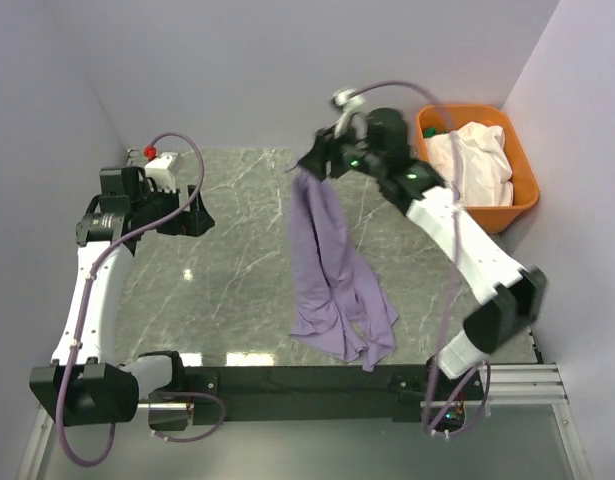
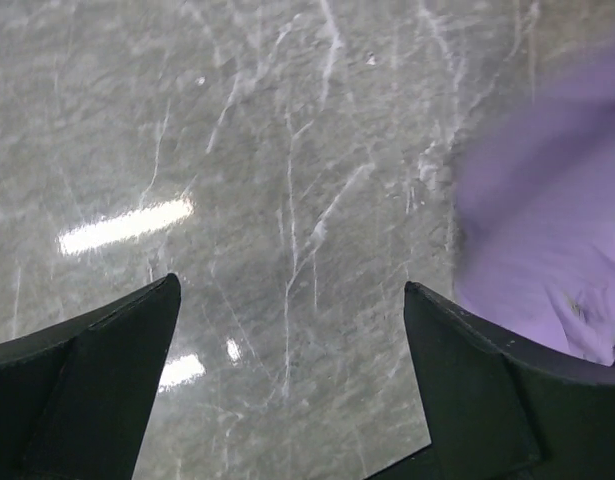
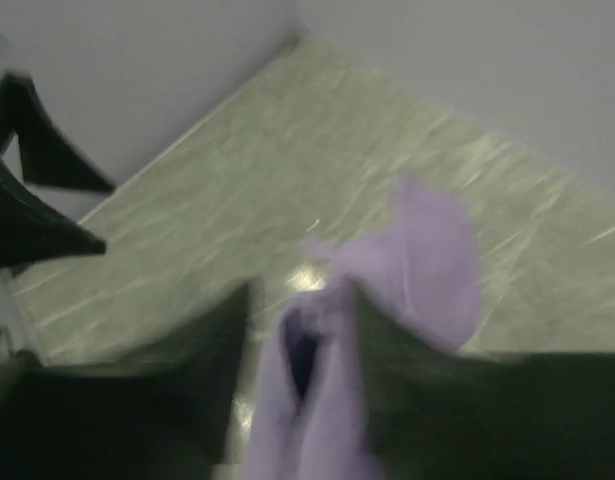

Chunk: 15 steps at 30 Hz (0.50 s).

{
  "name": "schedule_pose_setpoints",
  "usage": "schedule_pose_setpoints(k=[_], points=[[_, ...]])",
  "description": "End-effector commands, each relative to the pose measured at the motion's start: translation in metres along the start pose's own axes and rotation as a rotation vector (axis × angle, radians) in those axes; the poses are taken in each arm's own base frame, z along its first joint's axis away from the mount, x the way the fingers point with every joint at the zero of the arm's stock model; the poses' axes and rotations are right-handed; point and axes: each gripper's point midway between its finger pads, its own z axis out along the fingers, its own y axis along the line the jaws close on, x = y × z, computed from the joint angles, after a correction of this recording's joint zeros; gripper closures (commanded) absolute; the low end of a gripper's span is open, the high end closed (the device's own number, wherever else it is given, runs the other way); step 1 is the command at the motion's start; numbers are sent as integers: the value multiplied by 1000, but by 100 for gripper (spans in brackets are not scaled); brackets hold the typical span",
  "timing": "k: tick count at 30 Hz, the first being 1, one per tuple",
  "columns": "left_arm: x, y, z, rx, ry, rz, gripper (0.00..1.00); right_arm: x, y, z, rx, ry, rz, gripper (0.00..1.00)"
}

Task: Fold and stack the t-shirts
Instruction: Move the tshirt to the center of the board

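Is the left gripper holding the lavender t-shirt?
No, the left gripper stands open over the table with nothing between its jaws; the lavender t-shirt is off to one side.

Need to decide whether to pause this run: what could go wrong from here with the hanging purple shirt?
1. The lavender t-shirt hangs bunched from a single pinch in the right gripper; it may slip and land crumpled.
2. Its lower end lies close to the table's near edge, so it could slide off or catch on the base rail.
3. The left gripper is open and empty, so nothing helps spread it flat.
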Motion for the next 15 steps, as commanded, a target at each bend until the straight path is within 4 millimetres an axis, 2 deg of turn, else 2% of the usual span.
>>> schedule_pose_setpoints(k=[1,2,3,4,5,6,8,9,10,11,12,13,15], points=[[-17,-18,-5,99,-103,104,1,23,21,12,-95,91,36,37],[-18,-20,-7,105,-115,128,1,34,6,10,-49,135,30,19],[-15,-21,-7,116,-105,140,1,40,-3,6,-22,163,20,15],[-12,-27,-7,155,-101,158,1,40,-13,0,6,184,11,14],[-9,-28,-7,176,-96,211,1,59,-20,-11,8,272,27,14],[-2,-30,-4,203,-79,221,1,65,-40,-25,44,299,59,14],[8,-39,1,287,-63,261,1,98,-51,-50,39,397,52,12],[16,-41,6,315,-43,265,1,138,-56,-71,44,512,107,12],[22,-47,11,345,-26,283,1,157,-54,-83,35,567,113,12],[29,-47,22,366,3,304,1,168,-50,-98,12,598,79,17],[33,-44,29,367,18,314,1,203,-38,-118,-30,702,124,21],[40,-59,38,411,44,357,1,209,-30,-130,-52,715,118,25],[39,-59,61,411,58,401,1,228,-19,-147,-87,753,121,32]])
